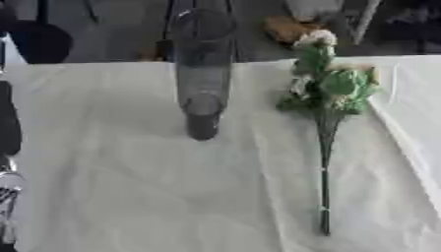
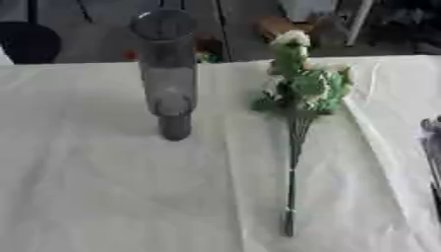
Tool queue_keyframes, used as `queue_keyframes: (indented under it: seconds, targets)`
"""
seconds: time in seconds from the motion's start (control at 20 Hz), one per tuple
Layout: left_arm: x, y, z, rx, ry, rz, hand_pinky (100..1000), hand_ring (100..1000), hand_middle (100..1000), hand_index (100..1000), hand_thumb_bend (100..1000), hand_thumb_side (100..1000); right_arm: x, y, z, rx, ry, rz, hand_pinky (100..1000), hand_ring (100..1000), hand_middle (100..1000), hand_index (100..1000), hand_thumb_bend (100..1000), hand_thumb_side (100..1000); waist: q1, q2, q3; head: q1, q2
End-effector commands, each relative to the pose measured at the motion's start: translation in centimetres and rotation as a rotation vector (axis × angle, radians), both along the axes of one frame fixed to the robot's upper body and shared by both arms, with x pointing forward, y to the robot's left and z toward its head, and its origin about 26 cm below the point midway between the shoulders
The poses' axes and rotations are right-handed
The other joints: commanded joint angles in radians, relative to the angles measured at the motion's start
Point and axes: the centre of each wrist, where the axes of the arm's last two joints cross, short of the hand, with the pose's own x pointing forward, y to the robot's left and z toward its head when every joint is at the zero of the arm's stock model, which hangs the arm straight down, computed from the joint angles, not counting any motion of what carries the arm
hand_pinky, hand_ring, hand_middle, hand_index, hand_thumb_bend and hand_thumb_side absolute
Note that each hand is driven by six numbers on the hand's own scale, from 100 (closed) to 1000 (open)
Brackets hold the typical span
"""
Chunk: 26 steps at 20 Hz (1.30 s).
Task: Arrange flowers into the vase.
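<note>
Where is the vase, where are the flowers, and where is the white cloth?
vase (image 1: 203, 74): left eye view, on the middle of its clear glass wall.
flowers (image 1: 331, 83): left eye view, on the green and pale blooms at the bunch's top.
white cloth (image 1: 138, 197): left eye view, on a bare part near the front.

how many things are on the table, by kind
vase: 1, clear glass, standing upright
flower bunch: 1, lying flat to the right of the vase, stems toward the near edge
Total: 2 on the white tablecloth
</note>
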Motion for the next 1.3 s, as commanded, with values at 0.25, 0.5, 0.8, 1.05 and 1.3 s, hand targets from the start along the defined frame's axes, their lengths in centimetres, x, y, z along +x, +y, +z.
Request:
queue_keyframes:
  seconds: [0.25,0.5,0.8,1.05,1.3]
  targets:
    - [-0.2,0.2,0.8,0.017,-0.034,0.001,842,797,889,937,100,793,-0.4,-0.2,1.0,-0.018,-0.001,-0.02,748,870,883,916,100,890,0.001,-0.022,0.001,0.013,0.013]
    - [-0.2,0.3,0.8,0.022,-0.03,0.002,842,797,889,938,100,793,-0.7,-0.6,2.1,-0.05,0.141,-0.127,742,867,859,915,100,942,-0.004,-0.025,-0.004,0.016,0.019]
    - [-0.3,0.4,0.6,0.028,-0.018,0.006,843,798,889,938,100,795,-2.0,-1.8,7.1,-0.206,0.232,-0.344,740,865,867,932,134,1000,-0.011,-0.033,-0.005,0.013,0.033]
    - [-0.3,0.4,0.4,0.032,-0.012,0.004,843,798,889,938,100,796,-3.1,-1.8,10.1,-0.32,0.336,-0.529,733,860,864,928,185,1000,-0.011,-0.038,-0.005,-0.001,0.026]
    - [-0.3,0.4,0.3,0.036,-0.009,0.002,843,798,889,938,100,795,-3.8,-1.4,12.0,-0.469,0.477,-0.694,716,846,846,917,233,1000,-0.011,-0.044,-0.005,-0.016,0.027]
